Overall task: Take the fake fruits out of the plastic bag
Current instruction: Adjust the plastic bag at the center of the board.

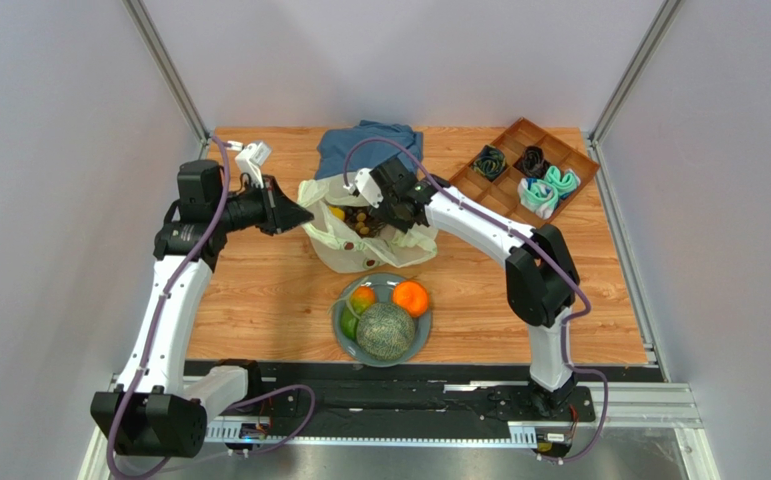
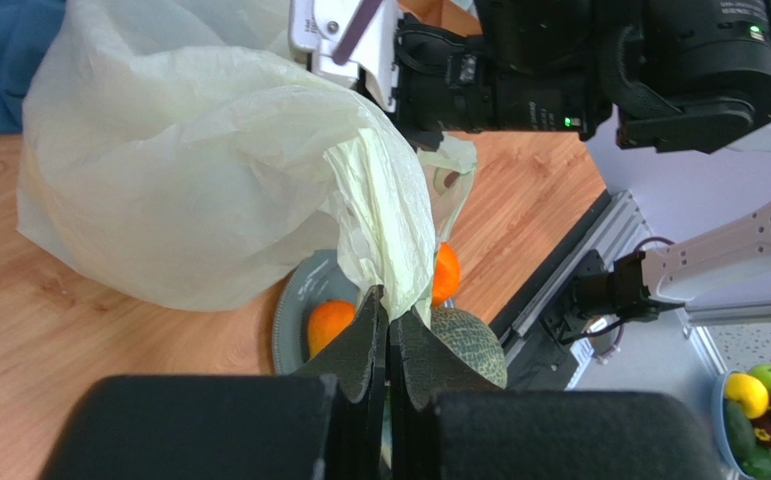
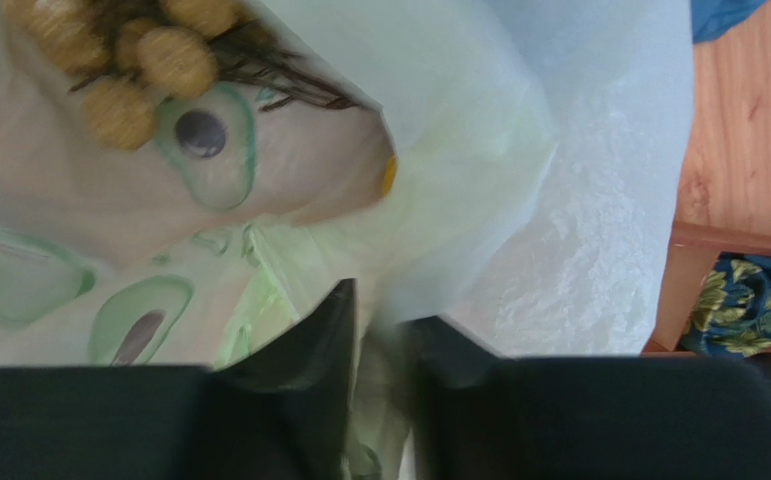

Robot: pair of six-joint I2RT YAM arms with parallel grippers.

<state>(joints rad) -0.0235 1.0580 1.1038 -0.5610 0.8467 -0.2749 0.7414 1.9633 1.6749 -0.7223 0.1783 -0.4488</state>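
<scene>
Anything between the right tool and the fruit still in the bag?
Yes. A fold of the plastic bag lies in front of the right tool and between its fingers; the tan pieces sit beyond it, deeper inside.

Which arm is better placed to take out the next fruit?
The right arm: its jaws hang at the mouth of the plastic bag, near the tan pieces; the left jaws are pinching the bag's edge.

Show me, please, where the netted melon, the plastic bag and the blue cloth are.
netted melon [image 1: 386, 332], top view, middle of its rind.
plastic bag [image 2: 189, 180], left wrist view, bulging side wall.
blue cloth [image 1: 371, 157], top view, bare middle part.
</scene>
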